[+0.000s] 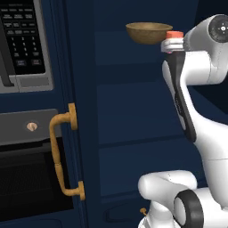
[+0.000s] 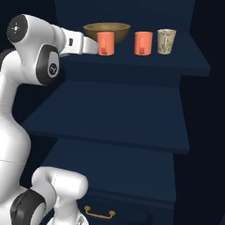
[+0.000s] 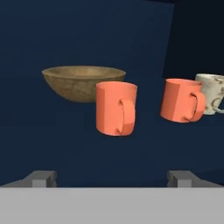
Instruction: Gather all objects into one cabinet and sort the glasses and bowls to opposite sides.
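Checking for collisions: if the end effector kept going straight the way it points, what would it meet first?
Most likely the nearer coral-orange cup, centred between the open end effector tips. The olive-brown bowl sits behind it, slightly left; depth is hard to judge.

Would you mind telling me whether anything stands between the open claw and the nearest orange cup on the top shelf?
Nothing visible does. The claw faces the nearest orange cup across bare shelf; the bowl sits behind it, the other cups beside.

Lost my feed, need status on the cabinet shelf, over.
Gripper open, empty, facing nearest orange cup. Bowl behind it at left; second orange cup and cream cup at right. Path unobstructed.
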You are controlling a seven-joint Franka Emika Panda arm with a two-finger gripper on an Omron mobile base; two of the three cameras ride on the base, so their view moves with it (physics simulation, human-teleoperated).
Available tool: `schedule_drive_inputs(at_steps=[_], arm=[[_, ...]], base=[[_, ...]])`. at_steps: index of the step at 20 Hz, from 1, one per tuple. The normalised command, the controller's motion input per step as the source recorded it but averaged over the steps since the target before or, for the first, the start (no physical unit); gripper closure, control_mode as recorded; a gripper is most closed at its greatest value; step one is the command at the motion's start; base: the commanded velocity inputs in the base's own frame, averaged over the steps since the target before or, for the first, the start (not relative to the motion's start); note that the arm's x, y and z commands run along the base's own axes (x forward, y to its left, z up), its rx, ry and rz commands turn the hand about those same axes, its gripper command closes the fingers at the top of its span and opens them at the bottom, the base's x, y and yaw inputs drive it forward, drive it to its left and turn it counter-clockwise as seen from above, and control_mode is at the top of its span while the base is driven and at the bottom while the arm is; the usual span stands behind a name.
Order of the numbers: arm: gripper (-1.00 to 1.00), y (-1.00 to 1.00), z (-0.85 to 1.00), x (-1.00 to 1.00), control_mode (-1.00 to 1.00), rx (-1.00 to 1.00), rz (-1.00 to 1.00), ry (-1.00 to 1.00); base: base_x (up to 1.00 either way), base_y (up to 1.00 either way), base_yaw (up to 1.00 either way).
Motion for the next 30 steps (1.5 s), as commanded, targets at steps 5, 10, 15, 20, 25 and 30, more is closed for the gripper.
schedule_drive_inputs(at_steps=[5, 10, 15, 20, 25, 30], arm=[[-1.00, -0.17, -0.01, 0.18, -1.00, 0.02, -0.01, 0.01], [-1.00, -0.14, -0.02, 0.24, -1.00, 0.03, 0.00, 0.01], [-1.00, -0.15, -0.07, 0.36, -1.00, 0.07, 0.00, 0.02], [-1.00, -0.18, -0.07, 0.37, -1.00, 0.06, 0.00, 0.02], [-1.00, -0.10, 0.00, 0.44, -1.00, 0.01, 0.00, 0.00], [-1.00, -0.04, -0.01, 0.34, -1.00, 0.00, 0.00, 0.03]], base=[[0.00, 0.00, 0.00], [0.00, 0.00, 0.00], [0.00, 0.00, 0.00], [0.00, 0.00, 0.00], [0.00, 0.00, 0.00], [0.00, 0.00, 0.00]])
